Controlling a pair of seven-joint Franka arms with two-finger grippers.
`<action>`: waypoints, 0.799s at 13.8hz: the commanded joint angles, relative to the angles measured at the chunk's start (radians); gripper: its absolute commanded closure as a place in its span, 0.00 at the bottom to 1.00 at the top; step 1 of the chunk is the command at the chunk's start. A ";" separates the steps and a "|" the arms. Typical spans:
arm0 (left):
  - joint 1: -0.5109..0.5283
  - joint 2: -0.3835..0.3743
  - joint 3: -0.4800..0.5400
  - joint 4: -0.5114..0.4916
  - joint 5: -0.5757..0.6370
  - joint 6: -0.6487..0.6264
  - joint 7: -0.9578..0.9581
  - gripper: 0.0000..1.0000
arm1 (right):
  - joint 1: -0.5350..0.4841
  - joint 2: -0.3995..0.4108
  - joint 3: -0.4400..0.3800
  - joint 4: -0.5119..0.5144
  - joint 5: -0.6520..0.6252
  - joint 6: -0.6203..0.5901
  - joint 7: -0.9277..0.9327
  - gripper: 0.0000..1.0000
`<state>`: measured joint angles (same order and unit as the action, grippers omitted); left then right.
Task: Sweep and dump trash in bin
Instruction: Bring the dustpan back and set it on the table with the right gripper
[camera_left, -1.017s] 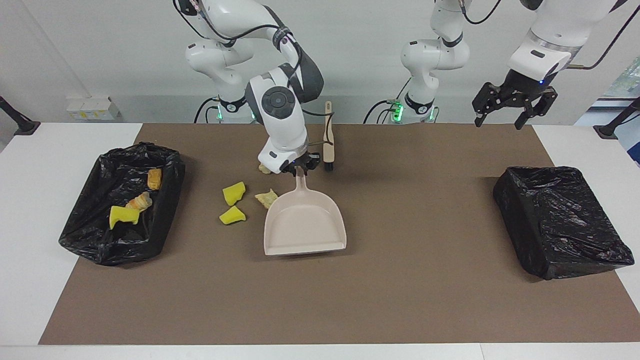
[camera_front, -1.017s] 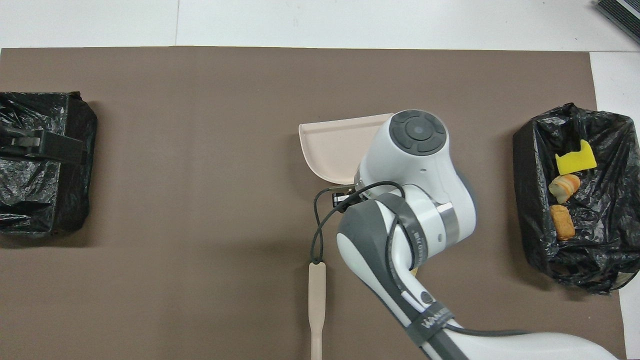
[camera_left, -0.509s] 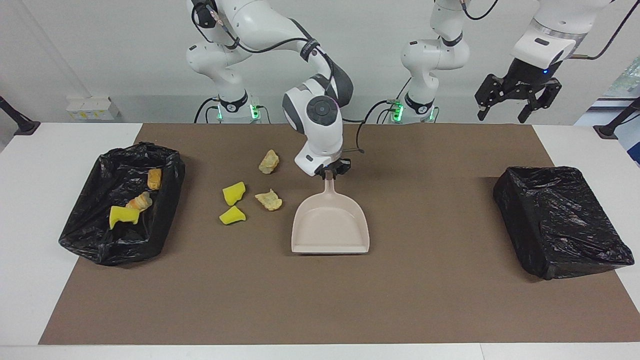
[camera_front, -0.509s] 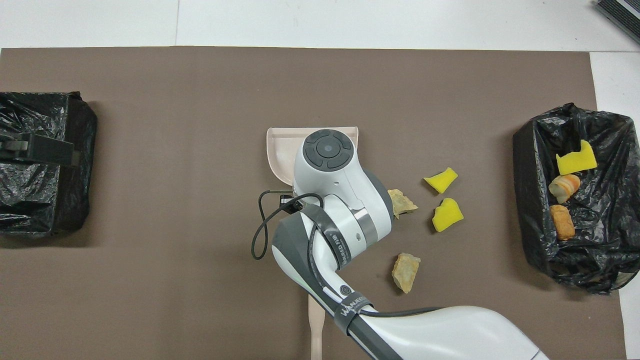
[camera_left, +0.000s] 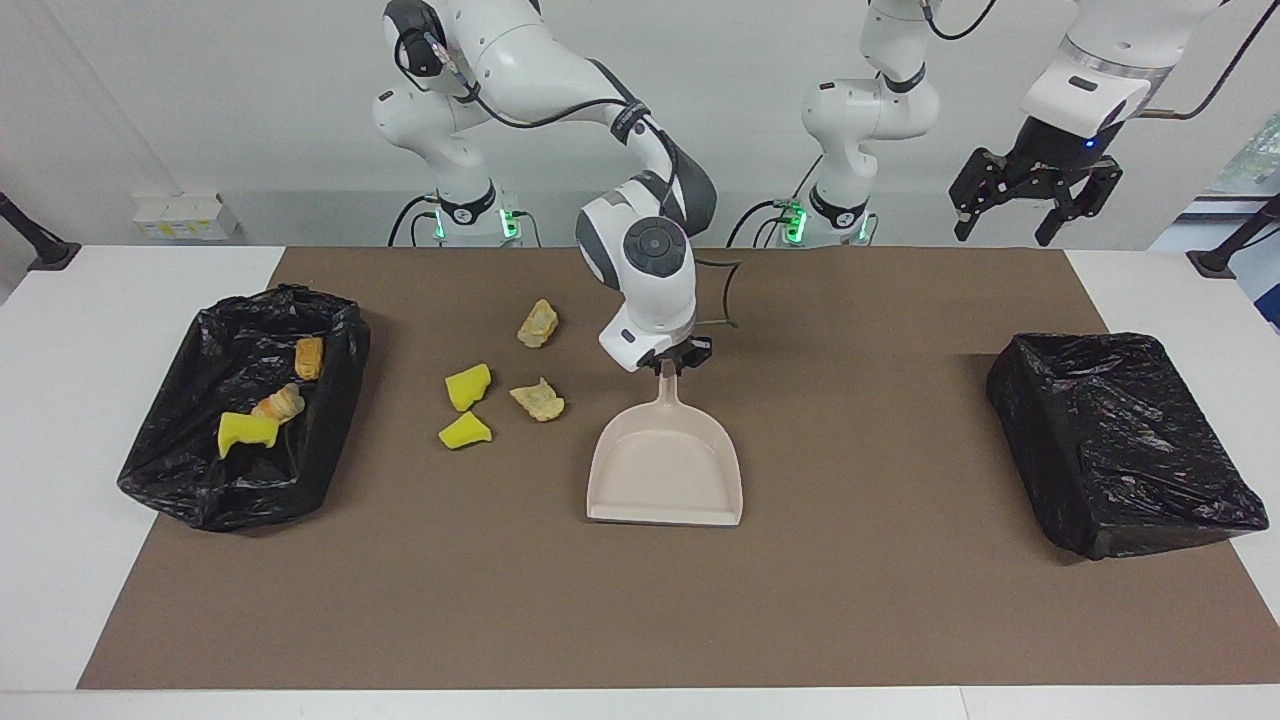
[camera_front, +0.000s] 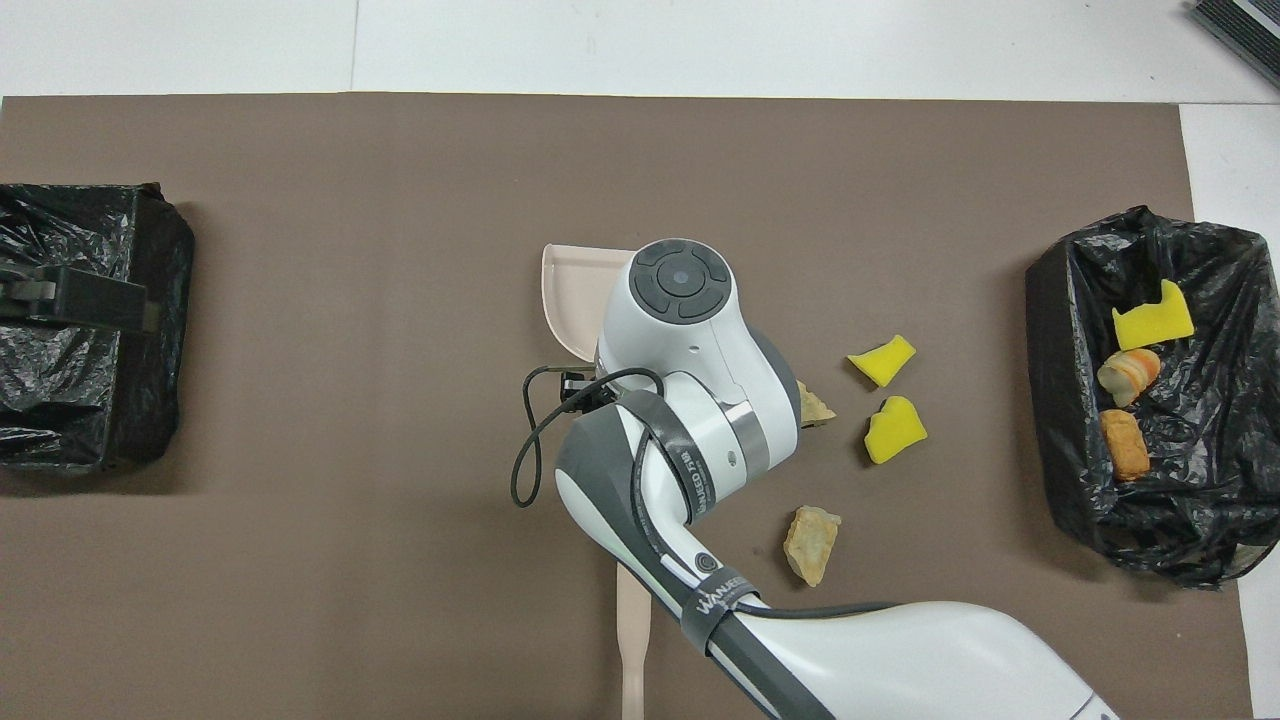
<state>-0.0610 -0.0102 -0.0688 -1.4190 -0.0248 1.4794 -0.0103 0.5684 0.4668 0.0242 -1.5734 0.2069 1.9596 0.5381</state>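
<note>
My right gripper (camera_left: 670, 360) is opening at the handle of the beige dustpan (camera_left: 665, 470), which lies flat mid-table with its mouth away from the robots; the arm covers most of it in the overhead view (camera_front: 570, 295). Loose trash lies beside it toward the right arm's end: two yellow wedges (camera_left: 467, 386) (camera_left: 464, 430) and two beige lumps (camera_left: 538, 400) (camera_left: 538, 323). The black-lined bin (camera_left: 330, 400) at the right arm's end holds a yellow wedge (camera_left: 247, 432), a lump (camera_left: 278, 403) and a bread piece (camera_left: 310, 357). My left gripper (camera_left: 1030, 195) is open, empty and raised.
A second black-lined bin (camera_left: 1120, 440) stands at the left arm's end. The beige brush handle (camera_front: 633, 640) lies on the brown mat near the robots, hidden by the right arm in the facing view.
My right arm has slid the dustpan toward the left arm's end, away from the loose trash, turned it straight and moved it slightly farther out. My left gripper rose a little.
</note>
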 joint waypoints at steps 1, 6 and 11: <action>0.007 -0.025 0.000 -0.034 0.008 0.019 0.009 0.00 | -0.045 -0.032 -0.003 0.012 0.022 -0.047 -0.065 0.00; 0.003 -0.027 0.000 -0.060 -0.003 0.027 0.007 0.00 | -0.183 -0.131 -0.012 0.012 -0.007 -0.128 -0.356 0.00; -0.115 -0.031 -0.020 -0.210 -0.007 0.203 -0.118 0.00 | -0.398 -0.175 -0.007 0.015 -0.070 -0.176 -0.666 0.00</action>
<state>-0.1091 -0.0118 -0.0957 -1.5273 -0.0301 1.5810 -0.0503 0.2466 0.3098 0.0020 -1.5515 0.1496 1.7970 -0.0150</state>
